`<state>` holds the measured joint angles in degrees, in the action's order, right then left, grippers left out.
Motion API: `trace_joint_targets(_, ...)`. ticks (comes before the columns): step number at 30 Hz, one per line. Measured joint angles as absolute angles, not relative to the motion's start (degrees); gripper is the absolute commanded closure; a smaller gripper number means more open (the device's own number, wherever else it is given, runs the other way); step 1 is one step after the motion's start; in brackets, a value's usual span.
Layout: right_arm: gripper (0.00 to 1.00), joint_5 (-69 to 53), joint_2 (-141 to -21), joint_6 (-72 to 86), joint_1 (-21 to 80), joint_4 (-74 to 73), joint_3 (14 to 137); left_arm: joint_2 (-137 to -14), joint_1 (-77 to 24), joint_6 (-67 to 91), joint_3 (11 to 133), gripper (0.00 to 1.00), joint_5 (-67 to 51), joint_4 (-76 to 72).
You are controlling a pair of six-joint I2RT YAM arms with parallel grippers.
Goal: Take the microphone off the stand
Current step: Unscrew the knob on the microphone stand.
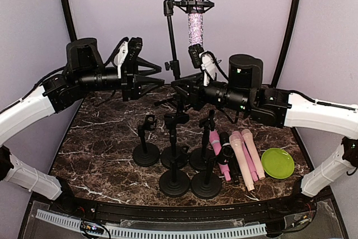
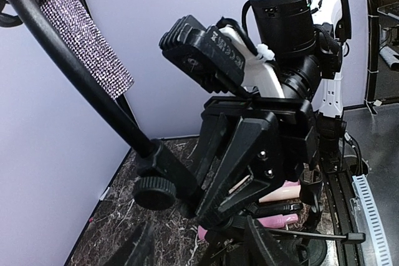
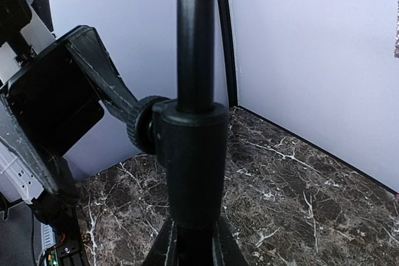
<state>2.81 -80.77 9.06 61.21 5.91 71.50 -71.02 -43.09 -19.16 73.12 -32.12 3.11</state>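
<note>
Left pincer (image 1: 159, 75): black fingers parted at mid width, nothing between them, just left of the stand (image 1: 170, 37) pole. Pole is a matte black tube with a ribbed knob. Microphone (image 1: 194, 23): rhinestone-studded cylinder, upright in black shock mount (image 1: 193, 5) atop stand, high at back. Right pincer (image 1: 179, 89): clamped on stand's lower collar. Below: dark, white-veined marble surface (image 1: 100, 149), round-based small stands (image 1: 174, 183), pink microphones (image 1: 246, 152), glossy green plate (image 1: 278, 163).

The microphone (image 1: 194, 23) is crusted in glittering rhinestones, its stand (image 1: 170, 32) matt black, the table (image 1: 100, 149) polished dark marble.
</note>
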Motion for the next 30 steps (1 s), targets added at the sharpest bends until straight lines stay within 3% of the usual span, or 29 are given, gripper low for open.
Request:
trace_joint_targets(9, 1.00, 2.2, -81.0, 9.1, 61.2, 4.5, 71.5, -72.8, -43.4, -20.4, 74.0, 0.50, -29.9, 2.5)
trace_joint_targets(18, 1.00, 1.2, -81.8, 9.1, 61.3, 2.9, 71.5, -73.6, -43.4, -20.3, 75.0, 0.63, -29.4, 0.5)
trace_joint_targets(25, 1.00, 1.3, -81.8, 9.1, 61.3, 2.9, 71.5, -74.2, -43.7, -20.3, 75.0, 0.54, -29.5, 0.5)
trace_joint_targets(30, 1.00, 1.3, -81.8, 9.1, 61.3, 2.9, 71.5, -74.3, -43.7, -20.1, 75.0, 0.56, -29.4, 0.9)
